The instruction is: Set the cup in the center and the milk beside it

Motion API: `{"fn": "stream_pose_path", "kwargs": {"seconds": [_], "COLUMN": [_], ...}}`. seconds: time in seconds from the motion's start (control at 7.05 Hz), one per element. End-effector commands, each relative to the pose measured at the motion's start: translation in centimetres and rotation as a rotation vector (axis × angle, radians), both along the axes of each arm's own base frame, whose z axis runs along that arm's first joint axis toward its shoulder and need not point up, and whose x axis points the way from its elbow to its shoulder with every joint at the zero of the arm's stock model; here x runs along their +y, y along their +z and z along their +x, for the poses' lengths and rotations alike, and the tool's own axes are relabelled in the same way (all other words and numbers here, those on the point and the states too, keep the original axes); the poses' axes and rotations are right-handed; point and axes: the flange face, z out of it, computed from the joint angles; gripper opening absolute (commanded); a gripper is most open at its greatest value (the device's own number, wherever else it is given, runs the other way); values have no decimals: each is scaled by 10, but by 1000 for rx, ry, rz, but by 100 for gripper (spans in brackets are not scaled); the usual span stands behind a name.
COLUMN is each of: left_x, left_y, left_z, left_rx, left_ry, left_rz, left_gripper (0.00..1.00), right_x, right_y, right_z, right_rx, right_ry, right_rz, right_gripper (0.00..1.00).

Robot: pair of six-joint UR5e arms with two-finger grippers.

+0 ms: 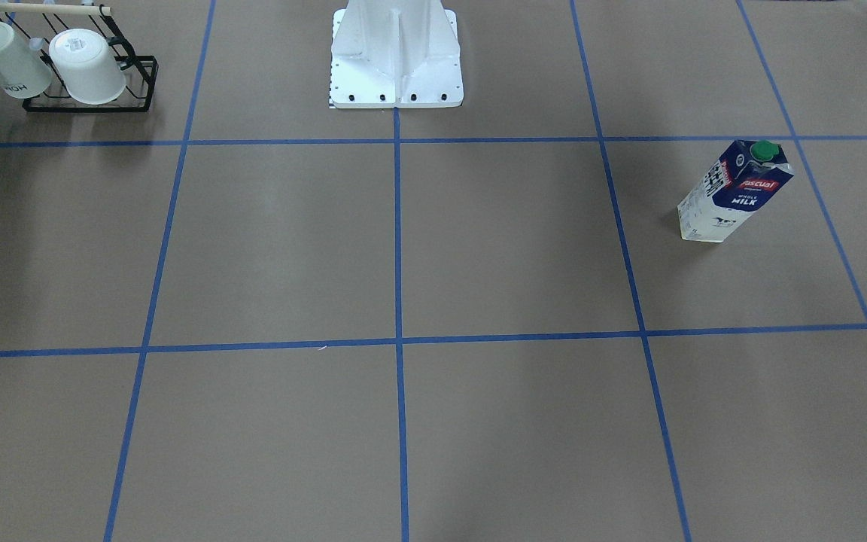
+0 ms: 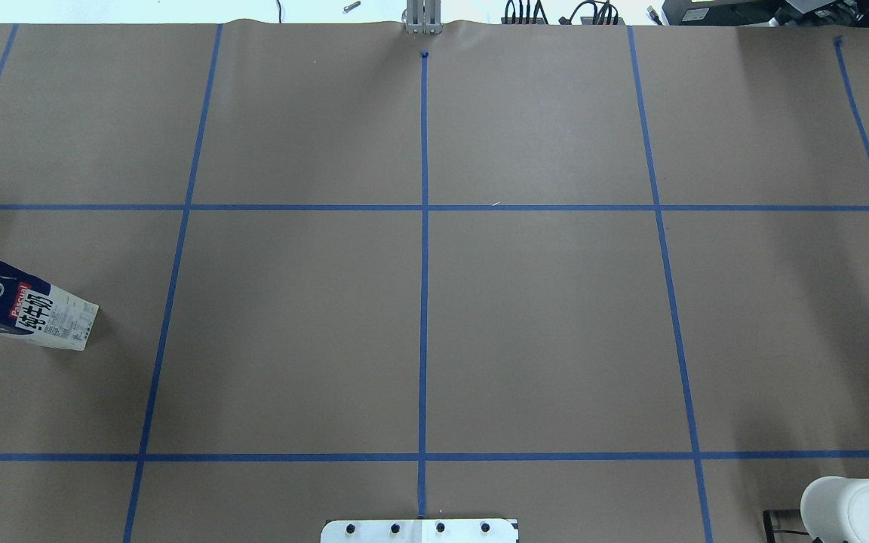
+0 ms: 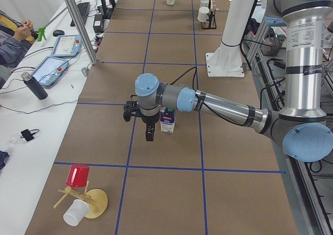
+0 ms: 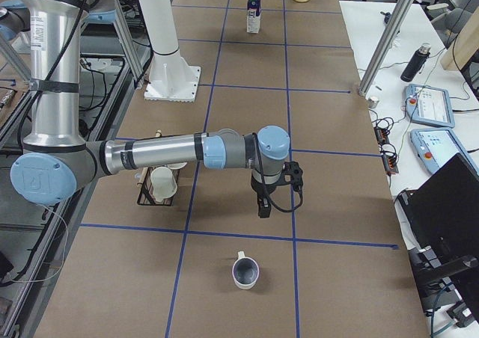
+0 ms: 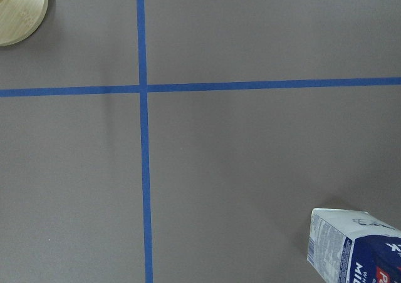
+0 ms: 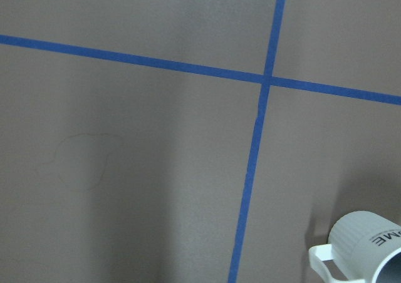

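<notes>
The milk stands upright on my left side of the brown surface; it also shows in the overhead view, the exterior left view and the left wrist view. The cup, upright with a dark inside, stands at my far right end and shows in the right wrist view. The center, a tape crossing, is bare; it also shows in the overhead view. My left gripper hovers beside the milk. My right gripper hovers short of the cup. I cannot tell whether either is open.
A black wire rack holds two upturned white cups near my right side. The robot's white base stands at the table's edge. A wooden stand with a red and a white cup sits at the left end.
</notes>
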Motion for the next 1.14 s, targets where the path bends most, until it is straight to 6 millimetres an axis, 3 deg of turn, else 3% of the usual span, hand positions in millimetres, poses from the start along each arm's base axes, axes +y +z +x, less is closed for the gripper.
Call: {"fn": "stream_pose_path", "kwargs": {"seconds": [0.0,0.14,0.28,0.57,0.99], "left_x": [1,1,1,1,0], "left_y": [1,1,1,-1,-3], "left_z": [0,-1,0,-1,-1], "left_rx": [0,0,0,0,-2], "left_ry": [0,-1,0,-1,-2], "left_rz": [-2,-2,-2,1,6], "left_gripper": [98,98,98,98,98], "right_x": [3,9,13,27,25], "right_y": [61,112,137,168,183], "right_z": [25,39,47,63,68], "right_rx": [3,10,12,10,15], "right_ry": [-5,-6,9,23,21], "right_rz": [1,13,41,10,-5], "right_gripper": [100,100,100,100,97]}}
